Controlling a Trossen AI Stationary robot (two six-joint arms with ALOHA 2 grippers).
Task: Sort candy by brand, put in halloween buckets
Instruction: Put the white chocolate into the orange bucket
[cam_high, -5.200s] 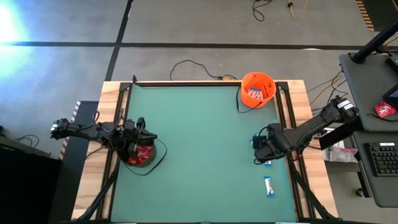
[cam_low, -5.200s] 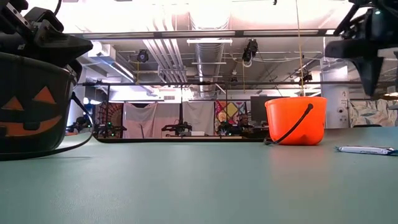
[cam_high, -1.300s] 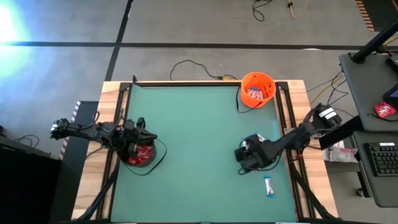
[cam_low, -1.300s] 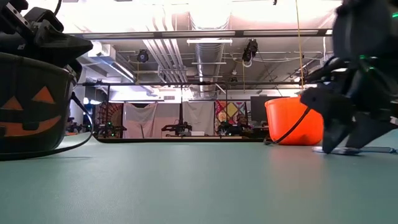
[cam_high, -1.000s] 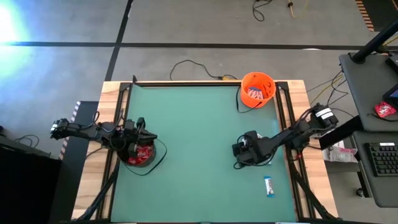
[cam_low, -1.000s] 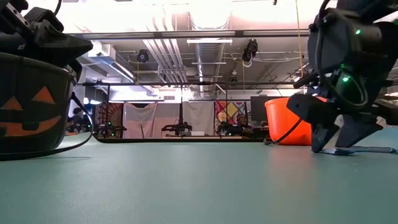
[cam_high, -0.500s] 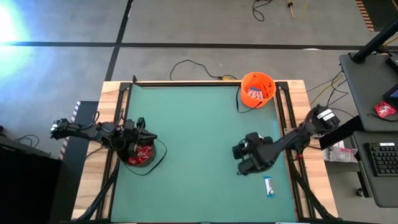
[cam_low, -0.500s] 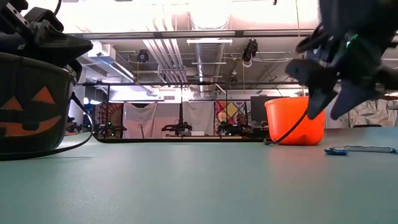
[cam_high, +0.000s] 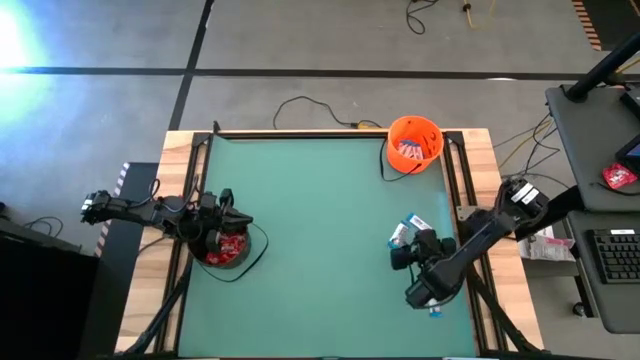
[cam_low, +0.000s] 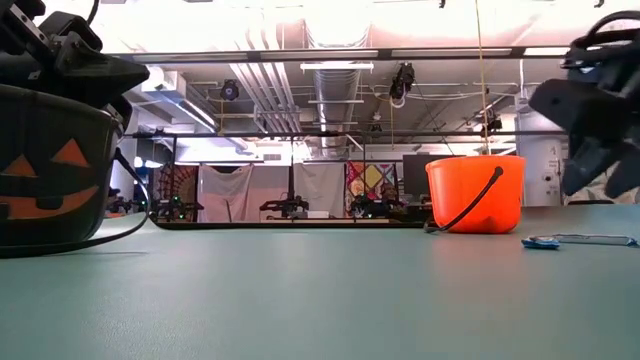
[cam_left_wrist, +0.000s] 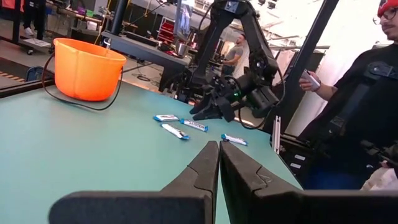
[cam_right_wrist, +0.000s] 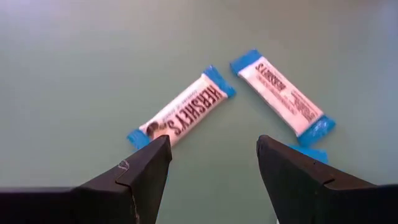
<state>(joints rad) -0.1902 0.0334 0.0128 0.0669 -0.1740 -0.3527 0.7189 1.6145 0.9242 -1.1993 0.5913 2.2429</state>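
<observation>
Hovered released above two white-and-blue Hershey's bars (cam_right_wrist: 183, 111) on the green worktop (cam_high: 320, 220): right end effector (cam_right_wrist: 211, 171), nothing grasped. Rested clenched at the black pumpkin bucket (cam_high: 228, 248) (red packets inside): left end effector (cam_left_wrist: 218, 155). Stood at the far edge: orange bucket (cam_high: 414, 142).

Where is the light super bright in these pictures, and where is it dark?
High view: white glare washes out the floor in the top-left corner. Low view: the ceiling lights glow white along the top, and the black bucket looks like a dark shape in front of the bright room. Right wrist view: soft, even light on the white-and-blue bars, no glare.
</observation>
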